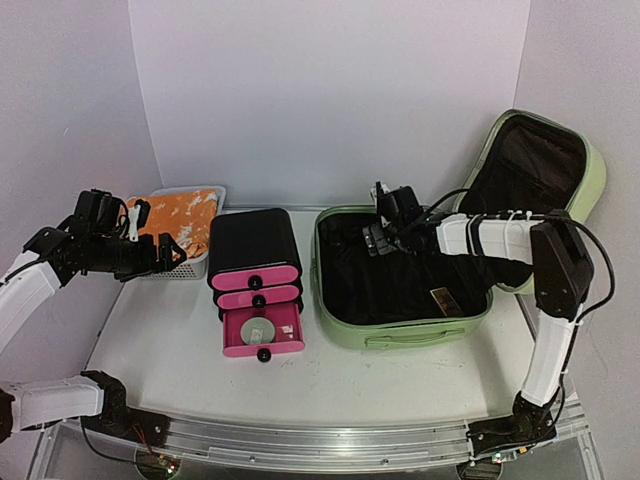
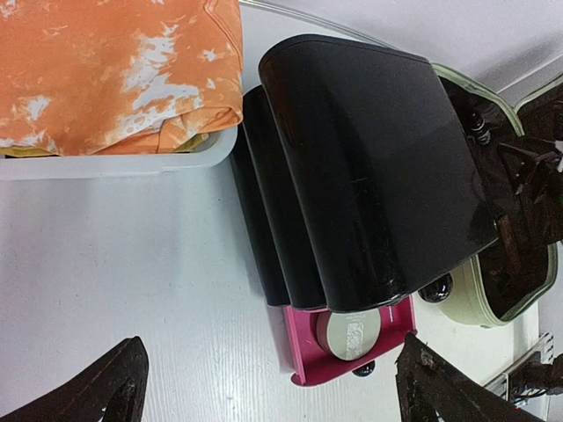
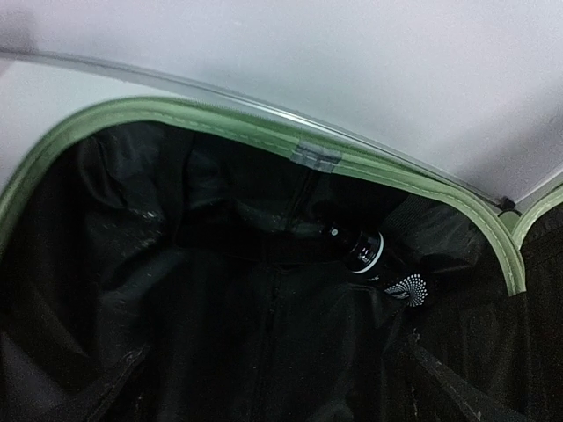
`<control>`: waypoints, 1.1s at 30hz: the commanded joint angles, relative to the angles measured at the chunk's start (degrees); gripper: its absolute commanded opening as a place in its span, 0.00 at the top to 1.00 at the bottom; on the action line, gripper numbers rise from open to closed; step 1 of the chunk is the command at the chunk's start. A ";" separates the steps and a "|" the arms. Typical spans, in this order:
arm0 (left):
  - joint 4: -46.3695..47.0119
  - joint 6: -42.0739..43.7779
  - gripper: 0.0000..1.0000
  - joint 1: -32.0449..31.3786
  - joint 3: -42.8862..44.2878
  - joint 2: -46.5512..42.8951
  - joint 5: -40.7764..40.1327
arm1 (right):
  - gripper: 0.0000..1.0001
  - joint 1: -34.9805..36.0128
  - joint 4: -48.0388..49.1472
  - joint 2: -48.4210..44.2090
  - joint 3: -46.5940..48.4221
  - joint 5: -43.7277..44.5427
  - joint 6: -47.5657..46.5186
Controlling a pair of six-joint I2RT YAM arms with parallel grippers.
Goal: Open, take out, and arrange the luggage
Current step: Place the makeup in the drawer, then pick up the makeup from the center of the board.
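Note:
The luggage [image 1: 400,335] is a light-green suitcase lying open at centre right, its lid [image 1: 590,170] propped up at the back right. Black lining [image 3: 220,299] fills it, bordered by the green rim [image 3: 264,123]. A small black bottle with a white ring [image 3: 365,251] lies tucked in the lining near the far wall. My right gripper [image 1: 376,240] hovers open over the suitcase's far left part, with nothing between its dim fingers [image 3: 466,387]. Beside the white basket, my left gripper [image 1: 172,255] is also open and holds nothing, its fingertips [image 2: 97,387] above bare table.
A black drawer box [image 1: 253,245] with pink fronts stands left of the suitcase. Its bottom drawer [image 2: 352,352] is pulled out with a round silver tin [image 2: 350,332] inside. The white basket [image 1: 190,265] at back left holds orange cloth [image 2: 114,70]. A small brown tag [image 1: 440,297] lies in the suitcase.

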 commanded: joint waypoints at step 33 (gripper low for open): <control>14.85 2.09 0.01 -0.11 -3.31 -6.54 13.17 | 0.03 -2.26 -15.36 -17.90 -7.72 -31.51 11.49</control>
